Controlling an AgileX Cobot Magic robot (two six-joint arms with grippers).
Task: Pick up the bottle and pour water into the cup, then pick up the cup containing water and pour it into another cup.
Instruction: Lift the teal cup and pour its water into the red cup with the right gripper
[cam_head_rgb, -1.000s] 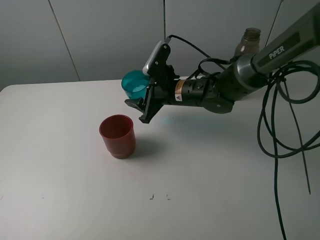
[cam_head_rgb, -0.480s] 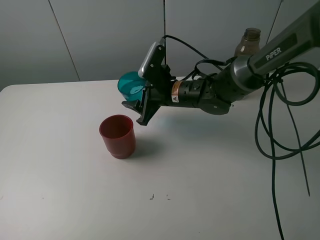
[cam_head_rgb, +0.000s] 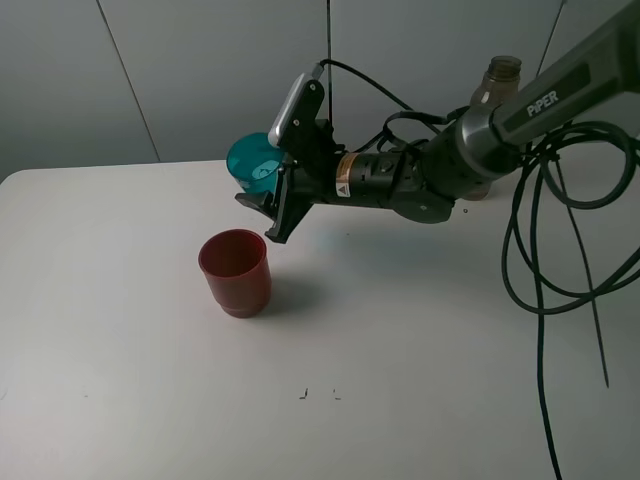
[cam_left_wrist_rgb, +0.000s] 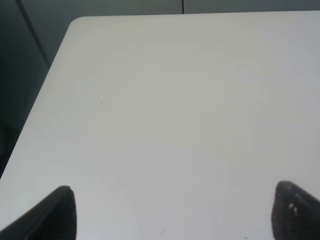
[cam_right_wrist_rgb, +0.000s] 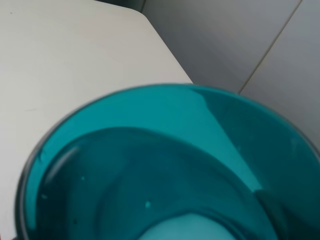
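Observation:
The teal cup (cam_head_rgb: 250, 164) hangs tilted in the air, its mouth toward the camera, with my right gripper (cam_head_rgb: 272, 182) shut on it. It is above and a little behind the dark red cup (cam_head_rgb: 236, 272), which stands upright on the white table (cam_head_rgb: 120, 350). The teal cup (cam_right_wrist_rgb: 165, 165) fills the right wrist view, and its inside is visible. The grey-brown bottle (cam_head_rgb: 497, 80) stands at the back right, mostly hidden behind the right arm. In the left wrist view my left gripper (cam_left_wrist_rgb: 172, 215) is open over bare table, with nothing between its fingertips (cam_left_wrist_rgb: 60, 212).
Black cables (cam_head_rgb: 540, 250) loop down from the right arm over the table's right side. The table's rounded corner and edge (cam_left_wrist_rgb: 75, 22) show in the left wrist view. Grey wall panels stand behind the table.
The right arm has carried the teal cup leftward and slightly up, closer to a spot over the red cup. The red cup and bottle have not moved.

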